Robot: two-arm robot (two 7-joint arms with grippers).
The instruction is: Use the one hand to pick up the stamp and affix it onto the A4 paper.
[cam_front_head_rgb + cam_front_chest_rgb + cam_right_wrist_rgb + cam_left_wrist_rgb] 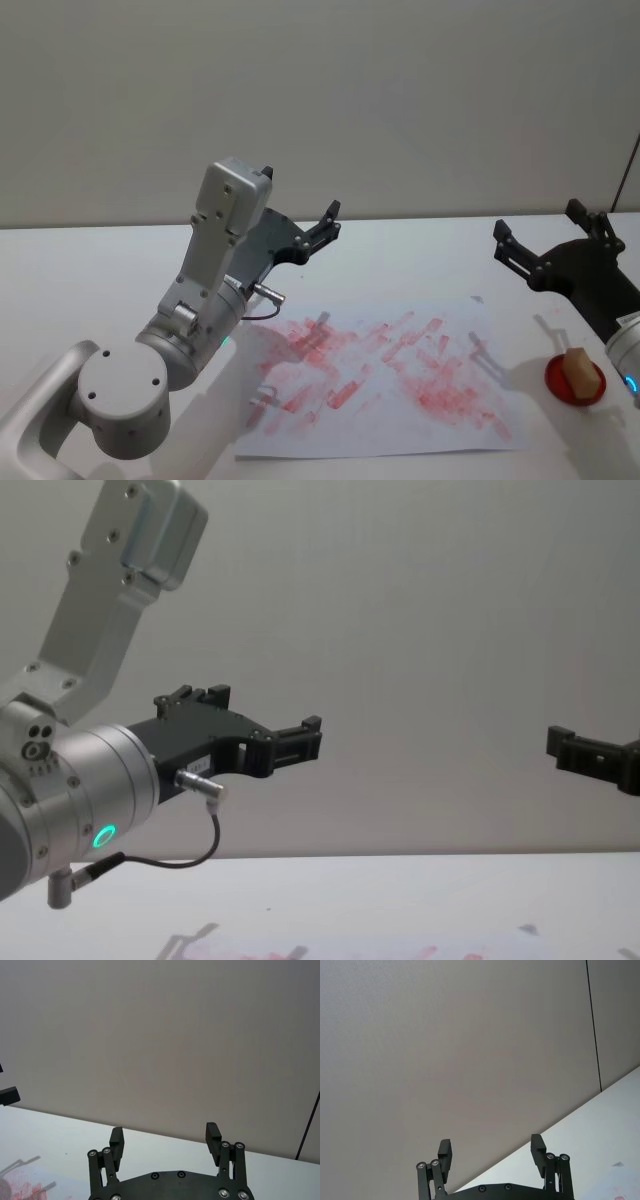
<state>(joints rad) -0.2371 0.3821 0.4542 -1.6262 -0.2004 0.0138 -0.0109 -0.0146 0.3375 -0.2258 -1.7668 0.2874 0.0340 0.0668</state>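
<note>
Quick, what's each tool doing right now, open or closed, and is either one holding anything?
Left tool: open, holding nothing.
Right tool: open, holding nothing.

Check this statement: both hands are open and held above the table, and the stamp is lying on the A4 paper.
Wrong on the stamp. The head view shows the stamp sitting on a red pad to the right of the A4 paper, not on it. The left hand and right hand are open and held above the table.
</note>
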